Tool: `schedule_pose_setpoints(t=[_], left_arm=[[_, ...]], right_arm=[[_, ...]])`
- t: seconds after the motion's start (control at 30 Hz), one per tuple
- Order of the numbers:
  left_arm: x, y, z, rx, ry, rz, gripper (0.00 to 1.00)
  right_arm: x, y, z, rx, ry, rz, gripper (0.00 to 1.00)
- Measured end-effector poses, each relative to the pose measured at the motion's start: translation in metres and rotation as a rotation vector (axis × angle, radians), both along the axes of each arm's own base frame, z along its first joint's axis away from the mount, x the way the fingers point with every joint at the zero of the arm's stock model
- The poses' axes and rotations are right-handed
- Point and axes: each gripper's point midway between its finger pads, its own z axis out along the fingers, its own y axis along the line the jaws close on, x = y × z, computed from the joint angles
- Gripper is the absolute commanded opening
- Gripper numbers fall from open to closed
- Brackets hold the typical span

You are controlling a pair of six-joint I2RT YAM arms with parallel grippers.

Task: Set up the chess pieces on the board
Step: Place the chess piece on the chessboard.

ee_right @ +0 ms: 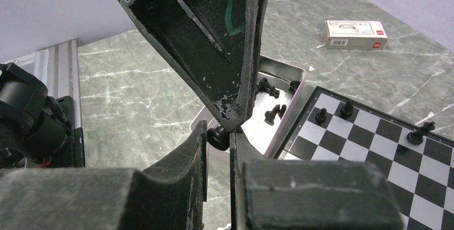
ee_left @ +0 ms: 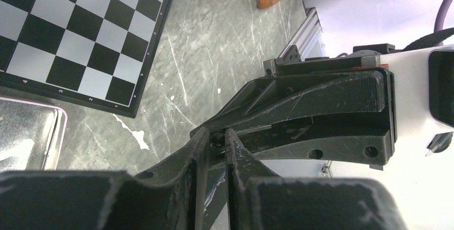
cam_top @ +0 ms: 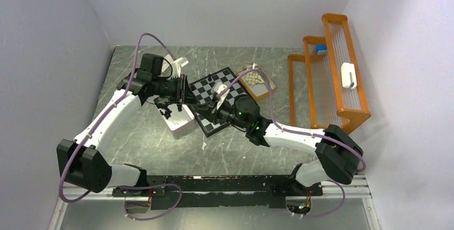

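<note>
Right wrist view showed the right gripper (ee_right: 218, 135) closed to a narrow gap on a black piece (ee_right: 216, 137), which was held at the fingertips. The left gripper (ee_left: 217, 137) came down on it from 12 o'clock. In the left wrist view its jaws were also narrow, with the same piece lodged between the tips. Both grippers therefore appeared to pinch one piece, which suggests a hand-over or regrasp in mid-air.

In the top view the two grippers met at about 8 o'clock of the board (cam_top: 210, 86), above the gap between it and the tin (cam_top: 181, 125).

Status of the task, as judged from the views:
- Done: three black pieces stood on the board near its back edge, a pair (ee_right: 321, 115) and one further along (ee_right: 418, 133). Whether they stood on their correct squares could not be told.
- In hand: one black piece, not yet placed.
- Left: several black pieces (ee_right: 273, 113) lay in the tin at 10 o'clock of the board in the right wrist view. The cream pieces (cam_top: 256, 76) lay heaped in the tray (cam_top: 266, 89) at 2 o'clock of the board in the top view, and none could be confirmed on the board.

The setup was at an early stage, and most of both sets remained to be placed.
</note>
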Motion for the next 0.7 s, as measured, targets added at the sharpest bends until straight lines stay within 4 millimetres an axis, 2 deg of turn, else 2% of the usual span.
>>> schedule_pose_setpoints(t=[0.13,0.2,0.23,0.47,0.57,0.63,0.7], left_arm=[[-0.002,-0.001,0.000,-0.002,0.002,-0.008,0.06],[-0.002,-0.001,0.000,-0.003,0.003,-0.010,0.05],[-0.002,-0.001,0.000,-0.003,0.003,-0.011,0.05],[-0.002,-0.001,-0.001,0.000,0.005,-0.010,0.05],[0.000,-0.002,-0.003,0.015,0.006,-0.002,0.05],[0.009,-0.001,-0.004,0.041,-0.012,0.024,0.05],[0.018,0.000,-0.002,0.071,-0.040,0.055,0.05]], right_arm=[[-0.001,0.000,-0.002,-0.008,0.000,0.008,0.00],[-0.002,0.000,-0.002,-0.010,0.000,0.010,0.00],[-0.002,0.000,-0.002,-0.010,0.000,0.010,0.04],[0.001,-0.001,-0.004,-0.009,0.018,-0.012,0.57],[0.006,-0.008,-0.006,-0.011,0.038,-0.060,0.73],[0.006,-0.016,-0.008,-0.011,0.057,-0.097,0.95],[0.005,-0.025,-0.008,-0.002,0.076,-0.123,1.00]])
